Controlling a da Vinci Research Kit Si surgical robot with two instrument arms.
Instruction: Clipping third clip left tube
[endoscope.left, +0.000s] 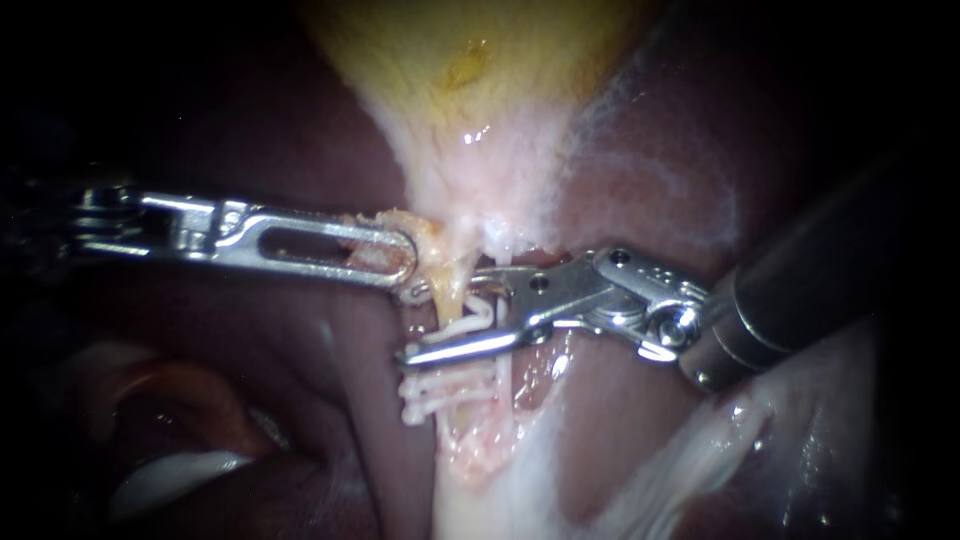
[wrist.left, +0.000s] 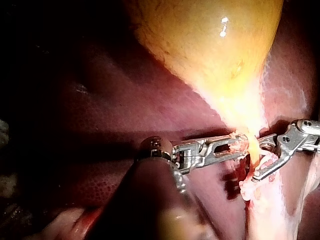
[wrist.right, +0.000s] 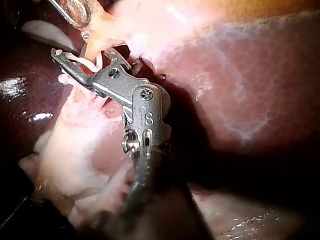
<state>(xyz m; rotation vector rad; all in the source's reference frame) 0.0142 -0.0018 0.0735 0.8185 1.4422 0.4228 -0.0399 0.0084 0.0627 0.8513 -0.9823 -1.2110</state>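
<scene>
My left instrument (endoscope.left: 405, 258) comes in level from the left, and its slotted jaws are shut on pale tissue at the neck of the yellow gallbladder (endoscope.left: 480, 50). The yellowish left tube (endoscope.left: 455, 295) hangs just below that grip. My right instrument (endoscope.left: 410, 323) reaches in from the right with one jaw on each side of this tube. Its jaws hold a white clip (endoscope.left: 478, 318) around the tube. Two more white clips (endoscope.left: 440, 385) sit on the tube below the jaws. The left wrist view shows both instruments (wrist.left: 242, 142) (wrist.left: 260, 160) meeting at the tube.
Dark red liver (endoscope.left: 650, 170) surrounds the gallbladder on both sides. A pale band of tissue (endoscope.left: 480, 490) runs down from the clipped tube. Raw pink tissue (endoscope.left: 530, 380) lies open beside the tube, under the right instrument's wrist.
</scene>
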